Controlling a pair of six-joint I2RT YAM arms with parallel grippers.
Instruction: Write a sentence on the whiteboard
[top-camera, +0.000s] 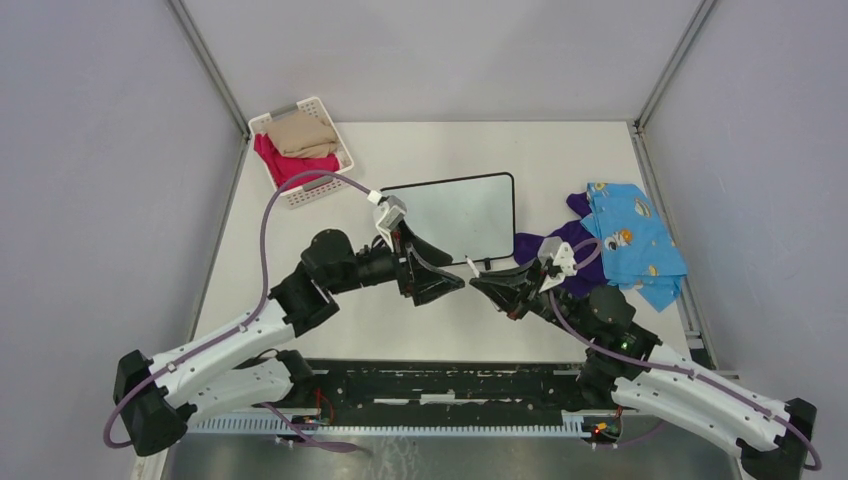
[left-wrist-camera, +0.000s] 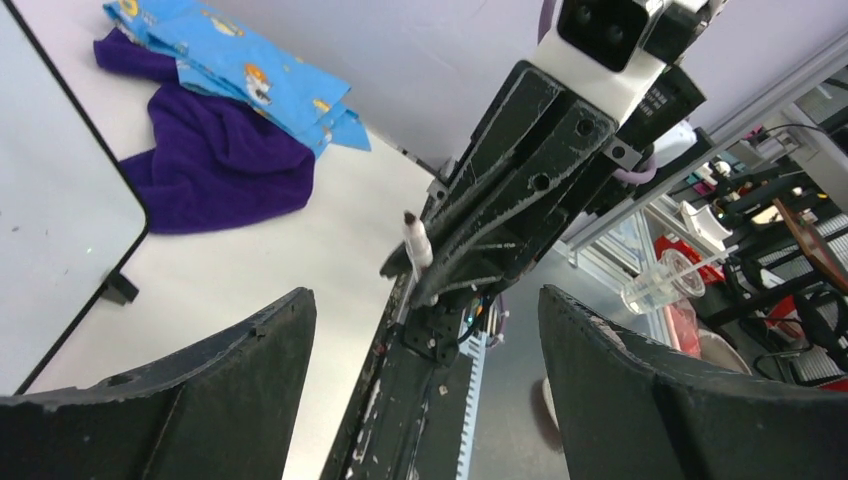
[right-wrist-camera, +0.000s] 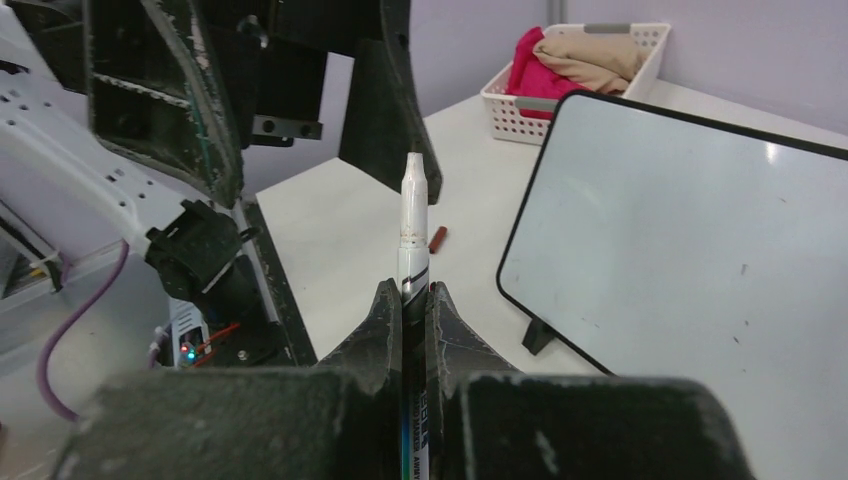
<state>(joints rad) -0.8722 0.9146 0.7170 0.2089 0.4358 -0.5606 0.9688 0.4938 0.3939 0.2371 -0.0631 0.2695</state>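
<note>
At mid-table, just beyond the 2 grippers, the whiteboard (top-camera: 455, 215) stood propped on its feet. We saw no writing on it, only a few faint specks. The right gripper (right-wrist-camera: 410, 295) had its fingers clamped on a marker (right-wrist-camera: 413, 210), whose tip pointed at the left gripper (left-wrist-camera: 425, 300). That one's fingers stood wide apart, holding nothing. A small reddish piece (right-wrist-camera: 437, 240) lay on the table (top-camera: 400, 330) near the board; we took it for the cap but could not be sure. We judged the pen in hand and the whole sentence left to write.

The table was pale, matte and flat. A basket (top-camera: 290, 195) of folded clothes sat at its far left corner. A blue cloth (top-camera: 630, 235) lay over a purple one (top-camera: 540, 245) on the right. Plain grey walls (top-camera: 100, 150) on metal posts closed 3 sides.
</note>
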